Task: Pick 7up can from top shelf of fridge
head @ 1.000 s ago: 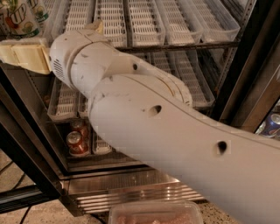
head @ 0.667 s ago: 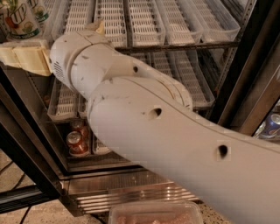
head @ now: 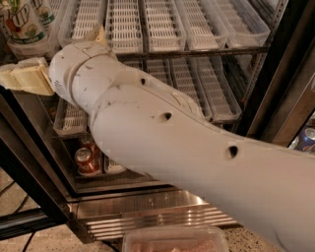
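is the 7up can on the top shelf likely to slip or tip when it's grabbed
The 7up can stands upright, so a push up high may tip it. Its smooth round wall looks slippery. The gripper sits just below it.

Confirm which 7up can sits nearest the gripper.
The front 7up can, far left, directly above the gripper; the other can stands behind it, further right.

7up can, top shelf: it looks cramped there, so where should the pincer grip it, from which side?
The 7up can stands upright on the top shelf: probably grip its round side wall, coming from the open front. The pincer sits just below it.
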`<state>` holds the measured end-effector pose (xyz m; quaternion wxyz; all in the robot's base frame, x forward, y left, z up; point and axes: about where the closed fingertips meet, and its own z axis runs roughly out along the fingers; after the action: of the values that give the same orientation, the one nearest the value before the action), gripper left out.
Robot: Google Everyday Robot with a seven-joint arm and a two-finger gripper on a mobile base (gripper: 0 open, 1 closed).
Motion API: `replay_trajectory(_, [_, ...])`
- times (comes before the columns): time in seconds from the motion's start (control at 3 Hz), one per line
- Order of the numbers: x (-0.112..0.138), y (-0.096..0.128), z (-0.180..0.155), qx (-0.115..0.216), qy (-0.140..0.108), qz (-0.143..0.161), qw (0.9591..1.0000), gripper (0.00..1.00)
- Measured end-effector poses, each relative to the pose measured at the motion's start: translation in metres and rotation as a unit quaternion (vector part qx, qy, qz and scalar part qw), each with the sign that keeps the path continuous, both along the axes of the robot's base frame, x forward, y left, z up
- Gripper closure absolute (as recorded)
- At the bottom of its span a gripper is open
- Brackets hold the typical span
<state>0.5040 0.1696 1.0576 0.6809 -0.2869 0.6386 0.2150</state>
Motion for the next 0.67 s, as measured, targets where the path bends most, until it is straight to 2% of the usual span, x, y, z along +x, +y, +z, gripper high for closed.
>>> replay_trajectory(0.67, [0.028,-0.001,-0.002,-0.022,-0.018,-0.005,0.9996,0.0])
